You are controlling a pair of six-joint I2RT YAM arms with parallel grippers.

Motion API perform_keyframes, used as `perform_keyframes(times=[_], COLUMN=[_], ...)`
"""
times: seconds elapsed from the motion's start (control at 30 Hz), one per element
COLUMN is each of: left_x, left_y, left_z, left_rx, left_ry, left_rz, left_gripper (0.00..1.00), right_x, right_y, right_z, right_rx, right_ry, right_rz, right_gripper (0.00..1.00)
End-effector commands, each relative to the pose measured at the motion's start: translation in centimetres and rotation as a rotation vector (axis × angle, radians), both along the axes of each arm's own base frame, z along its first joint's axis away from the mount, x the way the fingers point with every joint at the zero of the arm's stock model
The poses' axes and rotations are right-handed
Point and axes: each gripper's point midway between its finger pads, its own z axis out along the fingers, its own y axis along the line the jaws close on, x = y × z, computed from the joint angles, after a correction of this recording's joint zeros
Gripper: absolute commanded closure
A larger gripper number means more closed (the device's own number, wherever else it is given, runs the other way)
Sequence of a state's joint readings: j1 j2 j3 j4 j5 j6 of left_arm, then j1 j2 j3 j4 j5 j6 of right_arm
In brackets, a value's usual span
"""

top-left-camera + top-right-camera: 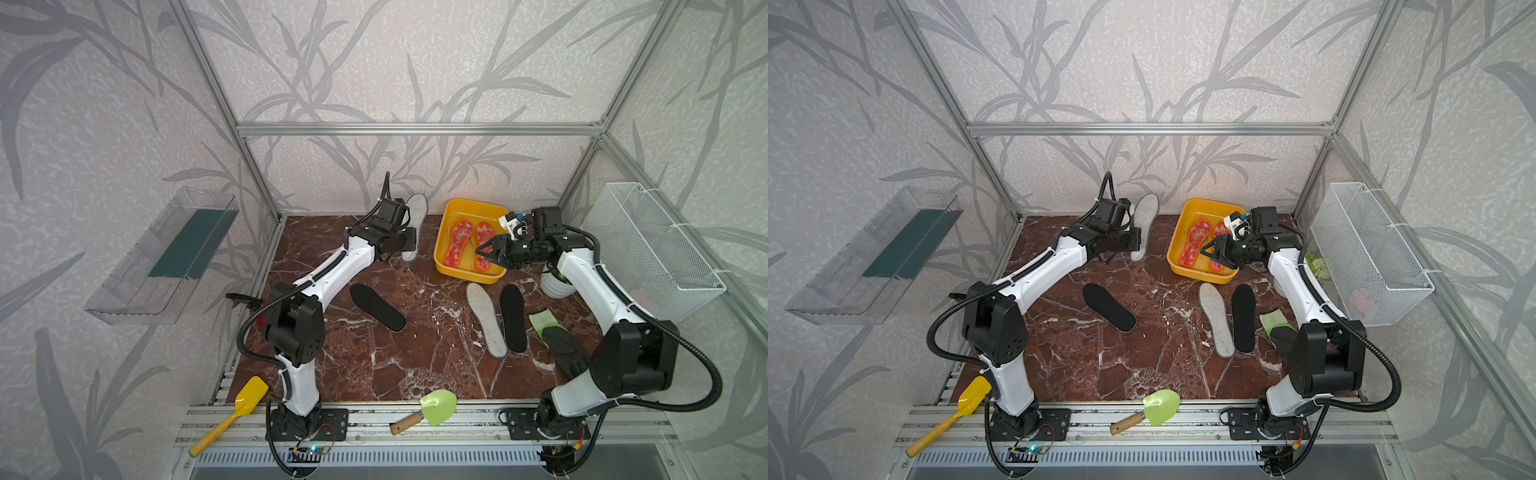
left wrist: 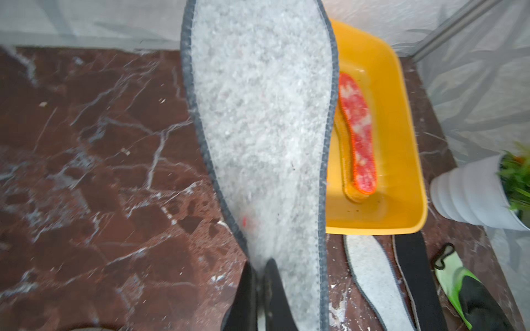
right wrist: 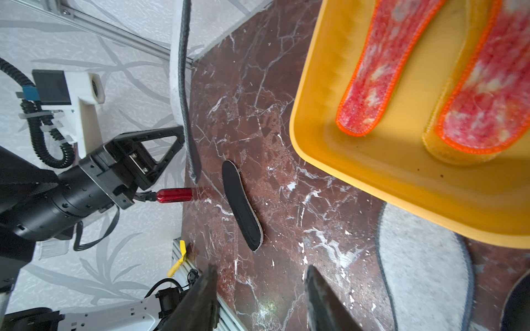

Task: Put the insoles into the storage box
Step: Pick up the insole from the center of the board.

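Grey felt fills the left wrist view: a felt insole (image 2: 258,129) is pinched near its narrow end by the left claw (image 2: 259,272), which is clenched tight on it. In both top views this insole (image 1: 417,216) (image 1: 1146,216) rises in front of the back wall, left of the box (image 1: 465,274) (image 1: 1196,272) and apart from it. The right wrist view shows it edge-on. Its lower end hangs clear of the worktop (image 1: 353,361).

The yellow box sits at the back of the red-brown marble worktop. Two red-white insoles (image 1: 458,243) (image 3: 381,63) lie side by side inside it, and the edge of a yellow-orange insole (image 3: 447,152) shows beneath one of them.

The right claw (image 1: 484,257) (image 1: 1209,258) (image 3: 261,268) hangs over the box's near right part, above one red-white insole. Its jaws are apart and nothing is between them.

In front of the box, the other felt insole (image 1: 485,320) and a black insole (image 1: 513,318) lie side by side on the worktop, just beside each other. A second black insole (image 1: 377,307) lies alone near the middle of the worktop, well apart from that pair.
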State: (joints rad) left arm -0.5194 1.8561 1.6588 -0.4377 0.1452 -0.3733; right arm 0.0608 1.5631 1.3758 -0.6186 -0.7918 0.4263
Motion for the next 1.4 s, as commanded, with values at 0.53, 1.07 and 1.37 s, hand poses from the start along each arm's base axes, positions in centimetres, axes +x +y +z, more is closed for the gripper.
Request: perform_keyframes(times=[0.53, 1.07, 1.37], left_x=[-3.4, -3.5, -3.5], left_y=[-7.9, -8.0, -7.4], left_z=[3.2, 3.0, 2.3], left_rx=[-0.011, -0.003, 0.013], left_ry=[-0.189, -0.181, -0.171], left_rz=[-0.213, -0.212, -0.187], left_gripper=[1.00, 1.00, 1.00], right_x=[5.3, 7.3, 7.3], right_y=[3.9, 7.5, 7.7], right_z=[3.8, 2.2, 2.7], right_rx=[0.127, 0.180, 0.160], right_ry=[-0.113, -0.057, -0.090], right_rz=[-0.011, -0.001, -0.001], right_gripper=[0.57, 0.66, 1.00])
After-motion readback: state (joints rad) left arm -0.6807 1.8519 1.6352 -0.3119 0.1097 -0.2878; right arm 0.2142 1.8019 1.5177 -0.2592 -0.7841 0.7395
